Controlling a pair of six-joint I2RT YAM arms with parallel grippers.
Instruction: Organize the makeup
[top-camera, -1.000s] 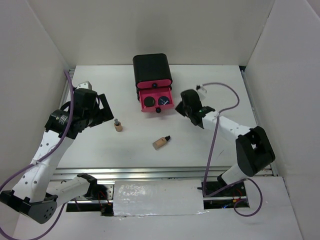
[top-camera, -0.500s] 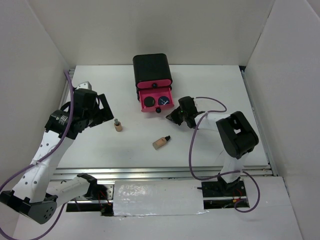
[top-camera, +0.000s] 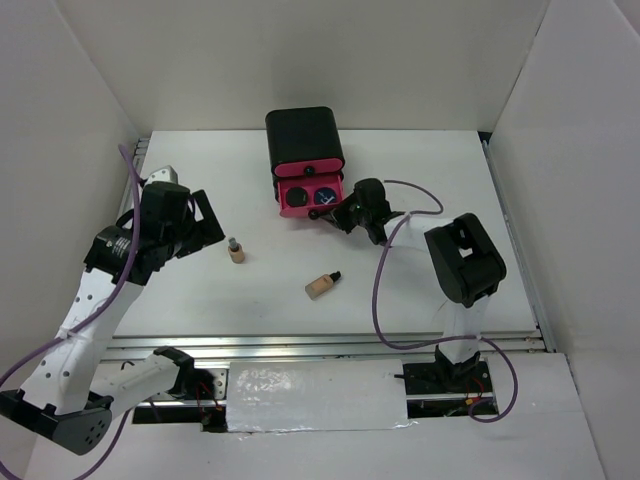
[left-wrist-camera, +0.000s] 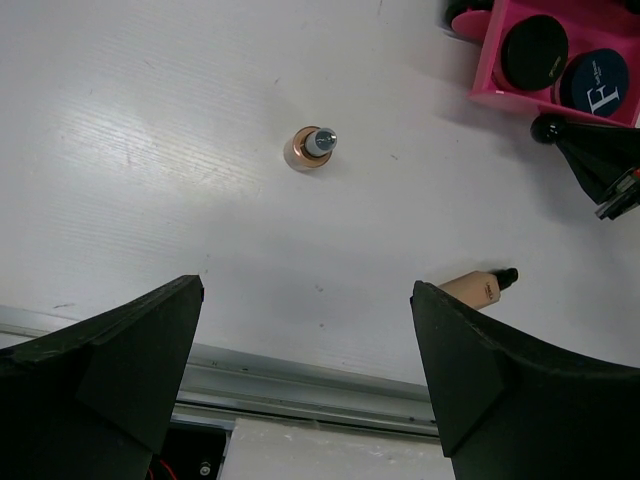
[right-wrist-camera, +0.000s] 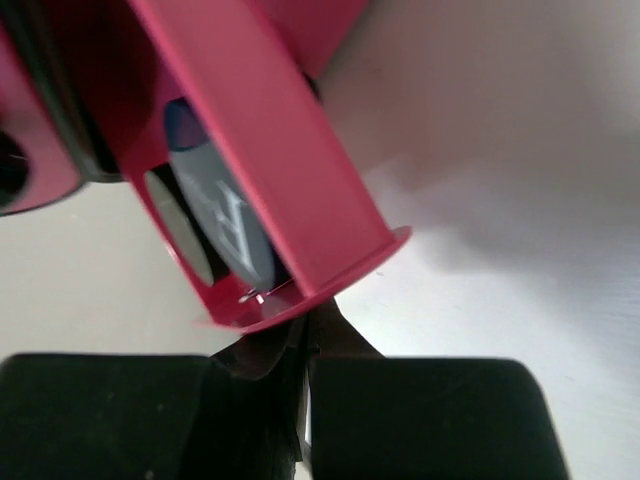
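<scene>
Right hand (top-camera: 336, 212), fingers seemingly pressed together, meets the pink drawer (top-camera: 300, 213).

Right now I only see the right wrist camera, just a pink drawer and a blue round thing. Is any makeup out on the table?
Observer: Yes. A beige bottle with a dark cap stands upright on the white table, left of the pink drawer in the top view.
Operator: Any more?
Observer: A second beige dark-capped bottle lies on its side, nearer the arms' bases.
Operator: And what's my other arm doing?
Observer: The left end effector is open above the table, holding nothing.
</scene>
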